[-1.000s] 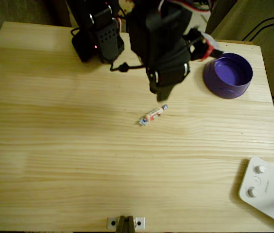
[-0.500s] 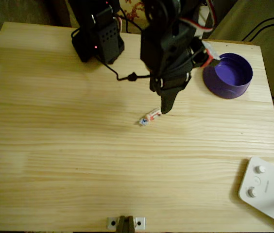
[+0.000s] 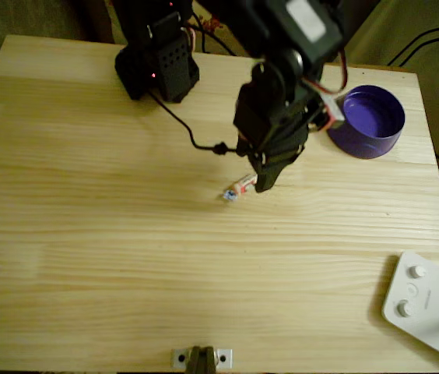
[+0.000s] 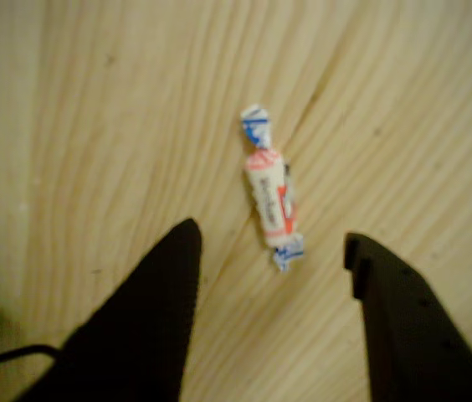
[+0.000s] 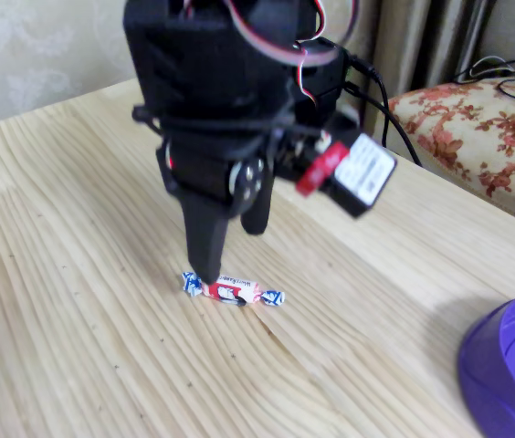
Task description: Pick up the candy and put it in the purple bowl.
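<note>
The worktop (image 3: 126, 257) is a pale pine board with long running grain, lit warmly. In the overhead view dark floor borders it on the left, and cables trail past the far right corner. In the fixed view a pale patterned wall stands behind it, with curtains and a floral cushioned seat (image 5: 477, 128) at the right.

The purple bowl (image 3: 367, 121) sits near the far right corner of the worktop in the overhead view, upright, and its inside looks bare. In the fixed view only part of its rim (image 5: 513, 365) shows at the lower right. A white device with round buttons (image 3: 426, 308) lies at the near right corner. A small metal bracket (image 3: 201, 358) sits at the near edge. The arm's black base (image 3: 157, 62) stands at the far edge, with a black cable looping out over the wood.

The candy (image 3: 239, 188) lies flat on the worktop near the middle, well apart from the bowl. In the wrist view the candy (image 4: 271, 188) lies lengthwise between the two fingers, slightly beyond their tips, touching neither. The jaws (image 4: 274, 243) are spread apart and hold nothing. In the fixed view one fingertip (image 5: 203, 265) comes down just beside the sweet's left twisted end (image 5: 230, 290); whether it touches cannot be told.
</note>
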